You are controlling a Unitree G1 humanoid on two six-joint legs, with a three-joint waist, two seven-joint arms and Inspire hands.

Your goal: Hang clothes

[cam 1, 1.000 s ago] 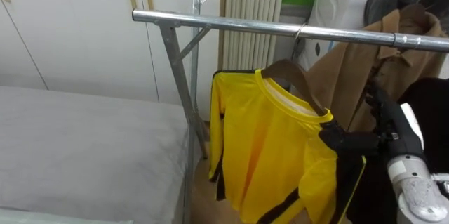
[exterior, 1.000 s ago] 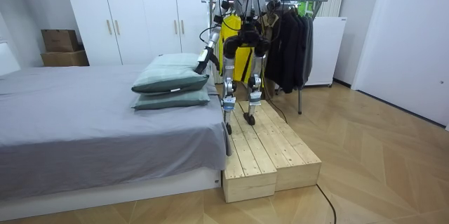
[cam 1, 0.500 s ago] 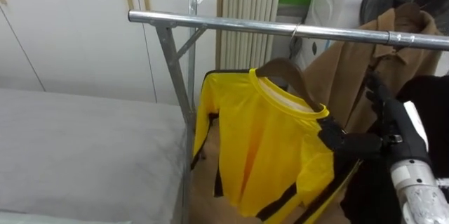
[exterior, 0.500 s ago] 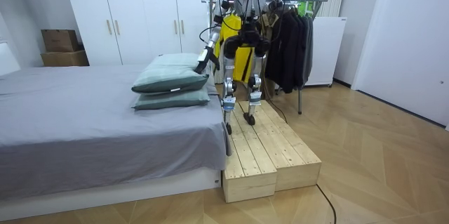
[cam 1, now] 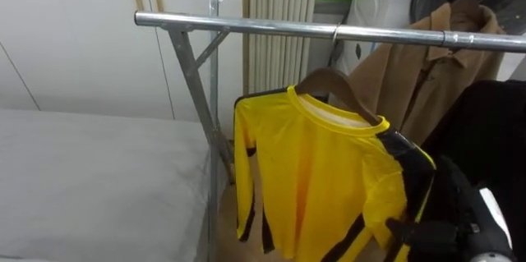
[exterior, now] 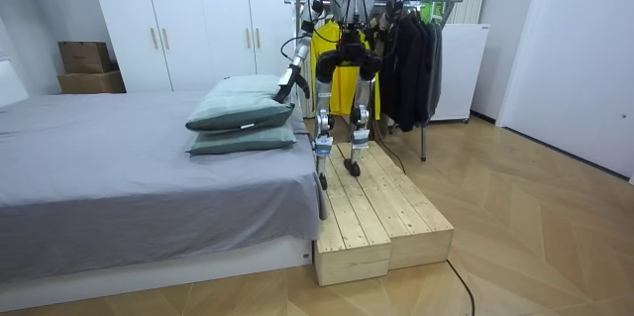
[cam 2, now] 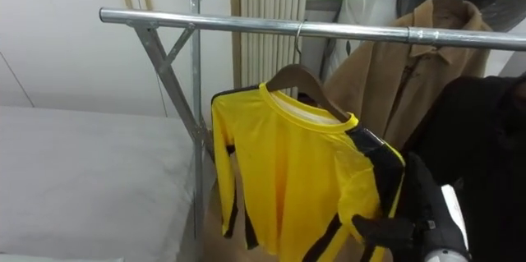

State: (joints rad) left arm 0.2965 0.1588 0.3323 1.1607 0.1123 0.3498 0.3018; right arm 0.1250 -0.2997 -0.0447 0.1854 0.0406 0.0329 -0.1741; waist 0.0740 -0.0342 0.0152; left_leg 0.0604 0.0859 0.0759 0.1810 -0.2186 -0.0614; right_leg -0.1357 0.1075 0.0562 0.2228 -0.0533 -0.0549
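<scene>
A yellow long-sleeved shirt (cam 1: 320,172) with black stripes hangs on a brown hanger (cam 1: 329,81). The hanger's hook sits over the metal rail (cam 1: 246,25) of the clothes rack. My right hand (cam 1: 419,231) is low at the right, right in front of the shirt's lower sleeve (cam 2: 362,196), well below the hanger. Its dark fingers point left against the cloth, and I cannot make out whether they grip it. In the room view I stand on a wooden platform (exterior: 376,207) facing the rack, with my left hand (exterior: 286,85) down beside the bed.
A brown coat (cam 1: 419,73) and a black garment (cam 1: 485,131) hang on the rail to the right of the shirt. The rack's slanted leg (cam 1: 193,89) stands left of it. A grey bed (cam 1: 82,180) lies at the left, white wardrobes (cam 1: 74,32) behind it.
My right hand has dropped from the shirt's shoulder to beside its lower sleeve. The shirt now hangs straighter under the rail. The view has shifted a little.
</scene>
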